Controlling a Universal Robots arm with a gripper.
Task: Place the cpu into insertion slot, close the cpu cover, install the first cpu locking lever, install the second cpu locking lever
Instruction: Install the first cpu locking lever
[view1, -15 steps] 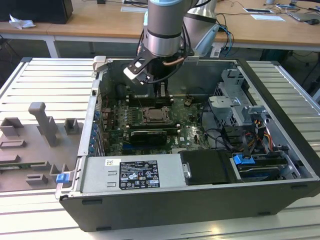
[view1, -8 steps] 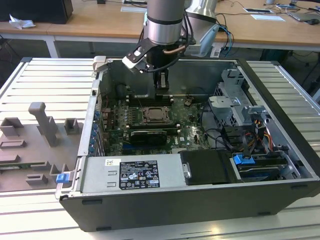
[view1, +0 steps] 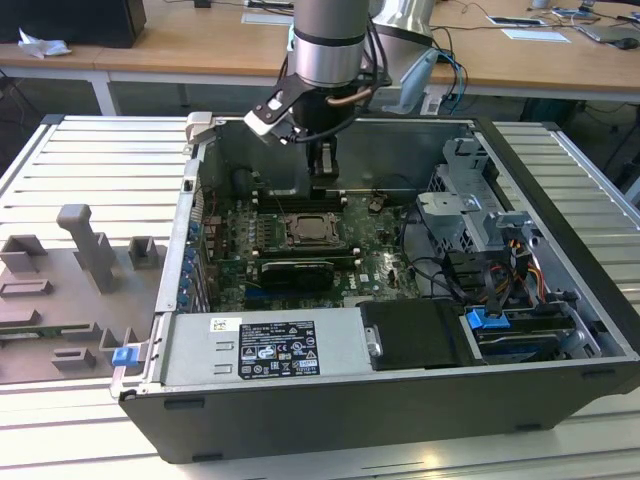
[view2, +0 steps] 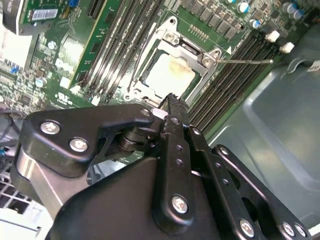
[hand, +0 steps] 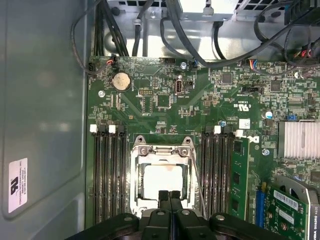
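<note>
The insertion slot sits in the middle of the motherboard inside the open computer case. In both wrist views the cpu lies in the slot with its pale metal top showing. The cpu cover lies flat over it as a silver frame. A thin metal locking lever sticks out sideways from one corner of the slot. My gripper hangs just above the slot's edge, shut with nothing between its fingers.
Memory slots flank the socket on both sides. A long black graphics card lies in front of it, with the power supply nearer still. Cables and a drive cage crowd the exterior view's right. Grey fixtures stand outside the case.
</note>
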